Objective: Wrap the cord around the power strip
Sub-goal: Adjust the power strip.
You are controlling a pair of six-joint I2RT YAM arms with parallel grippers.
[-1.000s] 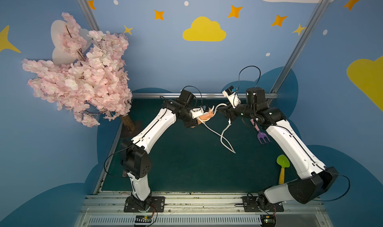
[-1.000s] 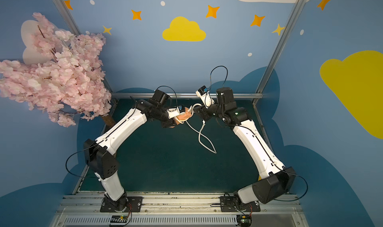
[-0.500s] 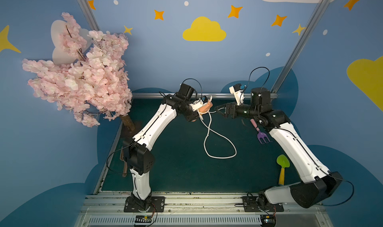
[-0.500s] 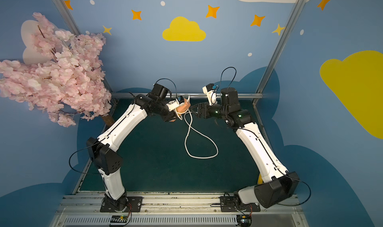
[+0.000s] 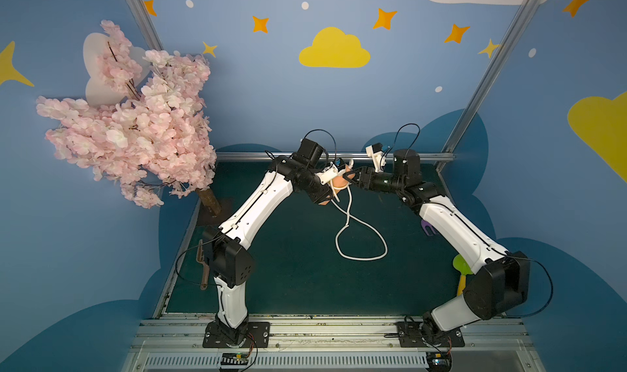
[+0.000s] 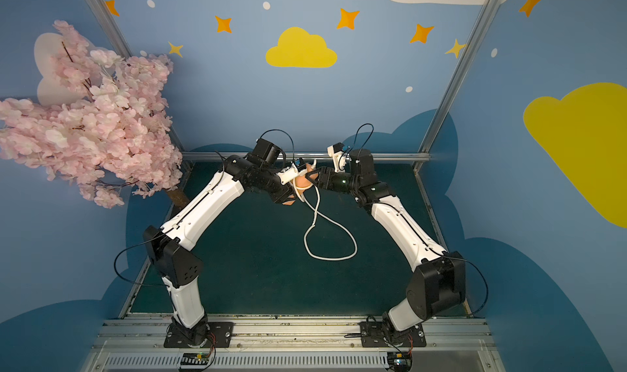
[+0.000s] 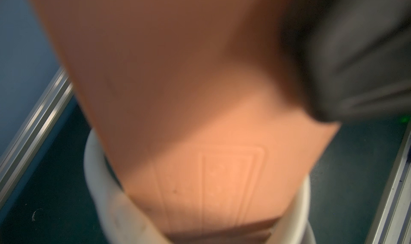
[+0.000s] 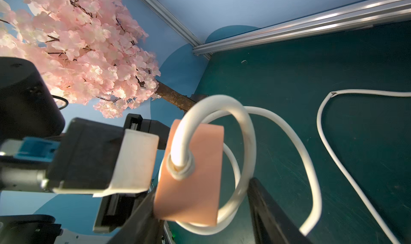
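left end effector (image 5: 330, 190) is pressed together on the power strip (image 5: 340, 183), holding it off the tabletop (image 5: 288, 285) near the back rail (image 5: 244, 156). My read: it's the anchor. One end is gripped so the other sticks out free for turns to pass over. Left wrist view is only blurred salmon plastic with the cord (image 7: 97, 182) hugging both edges.

right end effector (image 8: 202, 187) is spread, with fingers (image 8: 266, 209) either side of the strip's free end and the coil. No pinch I can confirm, and I can't tell if a pad touches the cord. Probably staged to take the next length.

cord exits the strain relief (image 8: 180, 167) on the end face, arcs over the top edge and goes round the body. Looks like a turn or two, loose. The rest drops to the tabletop and lies in one open loop (image 5: 361, 251), seen in both top views. I can't trace its free end. Judged early in the wrap, with most slack still to take up.

surface: dark green mat, matte and lightly scuffed, so the cord should drag without snagging. purple toy fork (image 5: 428, 230) sits half under the right arm, well apart from the loop.

room: blue walls with yellow clouds and orange stars, aluminium frame, artificial cherry blossom tree (image 5: 135, 126) at the back left corner.
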